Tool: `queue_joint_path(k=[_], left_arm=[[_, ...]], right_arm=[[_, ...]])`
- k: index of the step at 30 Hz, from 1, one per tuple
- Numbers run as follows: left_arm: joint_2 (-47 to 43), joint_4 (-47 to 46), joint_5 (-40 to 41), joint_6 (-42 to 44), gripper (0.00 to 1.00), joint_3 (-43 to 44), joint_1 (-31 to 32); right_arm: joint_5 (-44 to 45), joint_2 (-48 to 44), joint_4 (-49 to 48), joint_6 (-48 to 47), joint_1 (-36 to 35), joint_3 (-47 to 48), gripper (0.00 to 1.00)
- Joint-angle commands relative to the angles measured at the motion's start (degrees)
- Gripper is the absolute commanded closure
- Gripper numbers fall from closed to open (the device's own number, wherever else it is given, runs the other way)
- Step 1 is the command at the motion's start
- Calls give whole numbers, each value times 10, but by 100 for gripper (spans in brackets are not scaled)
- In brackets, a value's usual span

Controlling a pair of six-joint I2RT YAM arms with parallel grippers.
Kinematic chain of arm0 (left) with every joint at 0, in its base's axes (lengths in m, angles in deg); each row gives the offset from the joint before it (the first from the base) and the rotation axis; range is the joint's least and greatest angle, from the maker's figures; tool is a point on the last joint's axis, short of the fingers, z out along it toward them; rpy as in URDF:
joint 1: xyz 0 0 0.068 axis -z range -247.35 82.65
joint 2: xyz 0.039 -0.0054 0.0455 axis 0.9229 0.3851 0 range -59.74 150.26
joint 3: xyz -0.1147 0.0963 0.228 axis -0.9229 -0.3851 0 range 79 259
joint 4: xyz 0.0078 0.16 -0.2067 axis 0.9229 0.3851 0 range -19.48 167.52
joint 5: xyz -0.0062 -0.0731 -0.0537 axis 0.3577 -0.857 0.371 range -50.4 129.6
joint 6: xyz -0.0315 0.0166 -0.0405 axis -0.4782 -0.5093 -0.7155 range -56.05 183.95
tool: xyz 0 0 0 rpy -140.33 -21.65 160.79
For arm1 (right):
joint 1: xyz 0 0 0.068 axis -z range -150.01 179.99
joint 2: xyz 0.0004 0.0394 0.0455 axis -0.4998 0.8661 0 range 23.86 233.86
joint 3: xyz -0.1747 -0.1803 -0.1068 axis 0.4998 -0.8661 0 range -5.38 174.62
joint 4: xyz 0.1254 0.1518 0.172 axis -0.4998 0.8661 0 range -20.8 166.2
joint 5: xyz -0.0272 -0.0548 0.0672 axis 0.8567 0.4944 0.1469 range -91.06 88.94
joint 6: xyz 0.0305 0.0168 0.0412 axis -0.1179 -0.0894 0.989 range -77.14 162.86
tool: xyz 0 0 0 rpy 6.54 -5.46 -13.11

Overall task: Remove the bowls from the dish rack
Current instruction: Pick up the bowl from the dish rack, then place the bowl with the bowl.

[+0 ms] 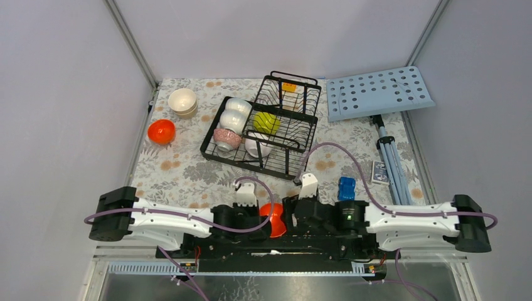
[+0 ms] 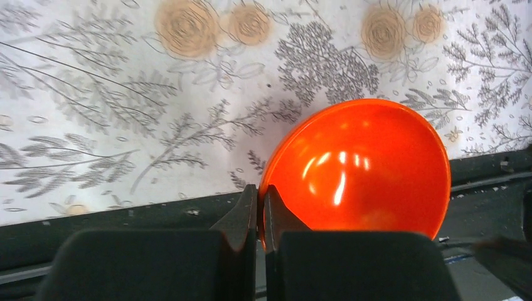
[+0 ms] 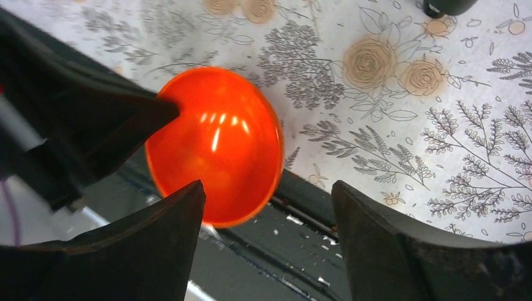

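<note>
Black wire dish rack [image 1: 295, 141] sits mid-table [image 1: 188, 169], holding white bowls [image 1: 235, 113], a pink-speckled bowl [image 1: 226, 137] and a yellow-green bowl [image 1: 266, 121]. At the near edge, an orange bowl [image 2: 364, 169] is tipped sideways, its rim pinched tight by the left gripper [image 2: 260, 195]. The right gripper [image 3: 268, 207] gapes wide beside it, holding nothing.

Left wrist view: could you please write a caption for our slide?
Left gripper shut on an orange bowl's rim, floral tablecloth behind.
</note>
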Motion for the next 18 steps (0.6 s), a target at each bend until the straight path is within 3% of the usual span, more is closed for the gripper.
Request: queue_joint_path(k=[1,6,12,15,18], left_arm=[[-58,107,88,8,100,60,-10],[-156,249,171,27,100,130,-32],[-196,456,281,-8,100,241,-71],[-213,417,302,92,100,261,-126],[-218,257,257,295,100,263,-230]], right_arm=[[-39,-92,6,-52,-2,15,19],[-105,-204,20,-155,-2,7,19],[-159,-261,-35,-180,-2,-54,20],[-183,-239,-85,-176,-3,-89,20],[-205,-206,-145,-175,-2,-111,20]])
